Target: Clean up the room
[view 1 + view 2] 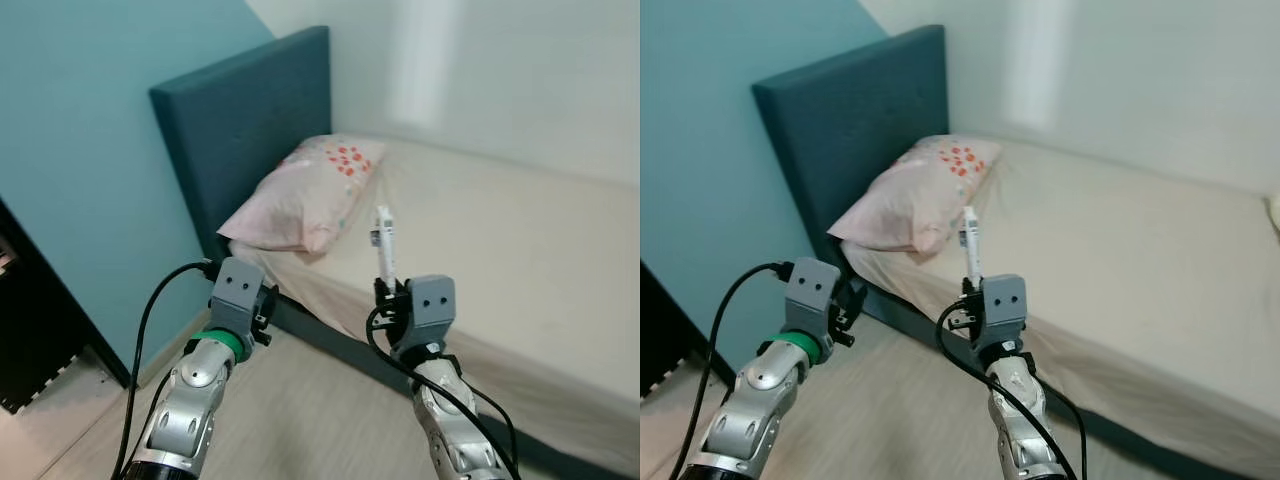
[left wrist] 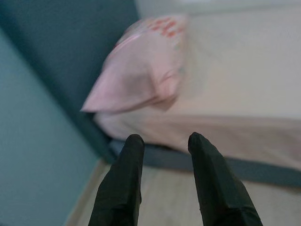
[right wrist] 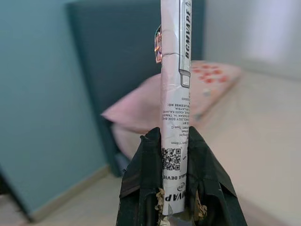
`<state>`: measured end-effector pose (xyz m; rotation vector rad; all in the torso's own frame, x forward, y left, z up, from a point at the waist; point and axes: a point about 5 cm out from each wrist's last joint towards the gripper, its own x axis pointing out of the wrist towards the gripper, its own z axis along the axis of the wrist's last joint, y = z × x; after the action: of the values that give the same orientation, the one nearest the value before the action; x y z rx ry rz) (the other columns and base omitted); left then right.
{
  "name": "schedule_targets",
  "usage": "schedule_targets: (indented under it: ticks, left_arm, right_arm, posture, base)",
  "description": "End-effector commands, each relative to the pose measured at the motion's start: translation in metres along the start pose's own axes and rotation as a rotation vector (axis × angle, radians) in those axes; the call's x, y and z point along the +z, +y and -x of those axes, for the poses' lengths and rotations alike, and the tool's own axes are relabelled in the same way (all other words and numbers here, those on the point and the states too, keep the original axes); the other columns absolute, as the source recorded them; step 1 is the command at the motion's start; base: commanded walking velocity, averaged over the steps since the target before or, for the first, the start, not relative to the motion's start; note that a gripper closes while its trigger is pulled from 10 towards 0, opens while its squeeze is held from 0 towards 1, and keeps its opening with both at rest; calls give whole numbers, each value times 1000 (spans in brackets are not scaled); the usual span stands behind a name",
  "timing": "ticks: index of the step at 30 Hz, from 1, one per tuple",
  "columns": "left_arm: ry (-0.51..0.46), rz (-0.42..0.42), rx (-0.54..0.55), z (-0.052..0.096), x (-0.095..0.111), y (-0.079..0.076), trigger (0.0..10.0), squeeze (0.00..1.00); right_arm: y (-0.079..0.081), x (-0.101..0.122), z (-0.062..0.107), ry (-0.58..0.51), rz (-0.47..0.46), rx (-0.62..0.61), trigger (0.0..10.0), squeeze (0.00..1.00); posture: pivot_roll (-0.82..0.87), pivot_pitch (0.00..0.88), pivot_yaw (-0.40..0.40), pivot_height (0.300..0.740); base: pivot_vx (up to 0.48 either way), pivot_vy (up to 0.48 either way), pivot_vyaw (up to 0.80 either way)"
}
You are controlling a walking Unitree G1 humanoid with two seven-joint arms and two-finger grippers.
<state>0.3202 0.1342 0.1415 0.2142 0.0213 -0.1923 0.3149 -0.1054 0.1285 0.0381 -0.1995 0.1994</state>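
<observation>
Two arms are raised in front of you, over the wood floor beside the bed. Your right gripper has its jaws pinching a slim white packet printed with black text and a QR code; the packet stands upright out of the black fingers, and from the head camera its tip rises in front of the mattress edge. Your left gripper holds nothing; its jaws are spread, with the two black fingertips apart and pointing toward the corner of the bed.

On the bed you have a pale pink pillow with a red flower print at its far end, lying at the head of the mattress and leaning against the dark teal headboard. The bed's cream sheet is bare beyond the pillow. The headboard stands against a teal wall, and a white wall runs along the far side of the bed. A black cable loops from your left wrist down past the arm.
</observation>
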Motion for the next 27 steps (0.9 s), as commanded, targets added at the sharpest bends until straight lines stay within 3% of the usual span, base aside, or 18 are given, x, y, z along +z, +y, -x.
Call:
schedule_targets:
  ticks: [1,27]
  left_arm:
    - [35,6,-9,2,-8,0,10000,0]
    - [52,-34,9,4,-14,7,10000,0]
  right_arm:
    - [5,-5,1,20,3,21,10000,0]
    - [16,-13,-1,49,-1,99,10000,0]
  posture:
    - [-91,0,93,740]
    - [-75,0,89,740]
  base:
    - [0,0,794]
    - [0,0,794]
